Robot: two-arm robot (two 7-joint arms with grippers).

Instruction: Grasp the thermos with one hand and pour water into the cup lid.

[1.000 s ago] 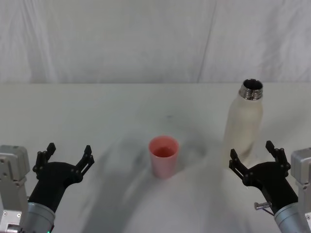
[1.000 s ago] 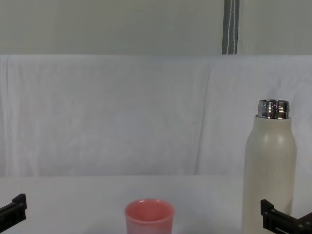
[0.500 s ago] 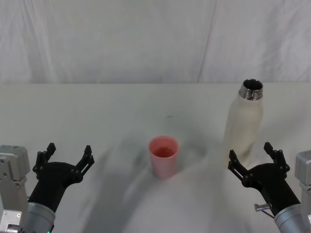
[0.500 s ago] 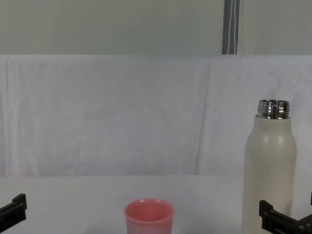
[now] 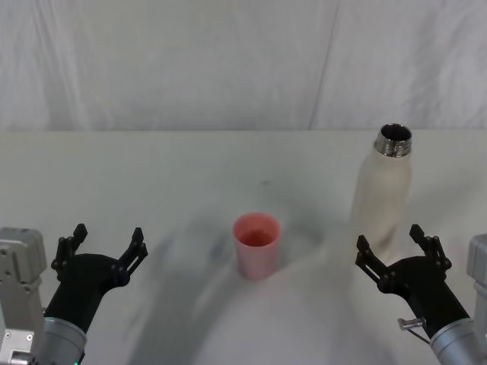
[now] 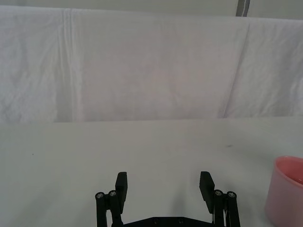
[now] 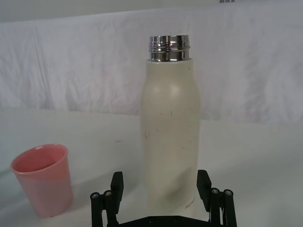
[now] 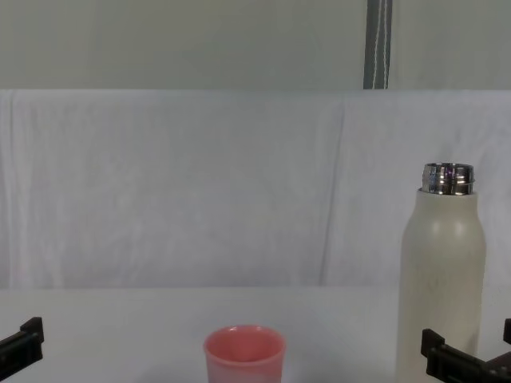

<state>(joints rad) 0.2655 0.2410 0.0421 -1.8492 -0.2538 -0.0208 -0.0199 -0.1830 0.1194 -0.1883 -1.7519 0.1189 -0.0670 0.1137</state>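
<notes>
Thermos (image 5: 381, 199): upright, long axis vertical, open steel neck up; just ahead of the right gripper.
Right gripper (image 5: 396, 250): fingers spread wide, holding nothing, short of the bottle's base.
Cup lid (image 5: 256, 245): upright, mouth up, to that gripper's left.
Left gripper (image 5: 106, 243): parked, fingers apart.

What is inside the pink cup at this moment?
The head view looks into the cup: pink inner wall and bottom, with perhaps a thin layer of liquid, though that is unclear. Inside the thermos, the open steel neck is dark, so its contents are hidden.
</notes>
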